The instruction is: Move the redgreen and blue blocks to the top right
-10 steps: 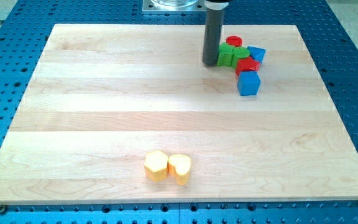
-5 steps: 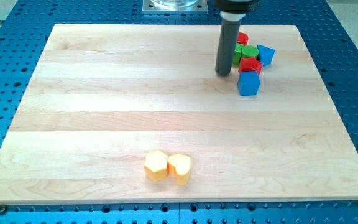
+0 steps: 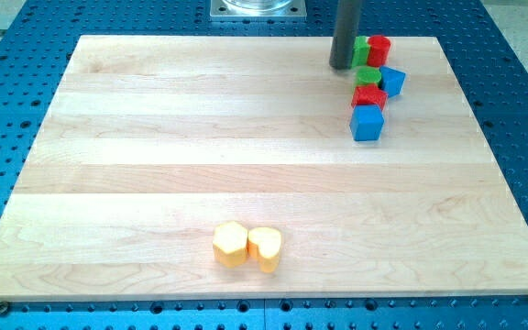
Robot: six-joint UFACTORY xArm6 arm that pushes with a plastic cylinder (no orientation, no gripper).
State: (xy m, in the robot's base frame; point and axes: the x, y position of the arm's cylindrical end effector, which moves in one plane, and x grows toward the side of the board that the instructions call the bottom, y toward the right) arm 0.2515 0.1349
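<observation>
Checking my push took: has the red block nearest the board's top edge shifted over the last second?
Yes. The red block has moved toward the view's right and slightly up, closer to the board's top edge. My tip sits left of the green block beside it.

One high, steep frontal view over the whole board (image 3: 154, 137).

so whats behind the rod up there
Right of my tip sits a green block, its left edge hidden by the rod, with a red cylinder touching its right side. Whether anything smaller sits behind the rod cannot be seen.
</observation>
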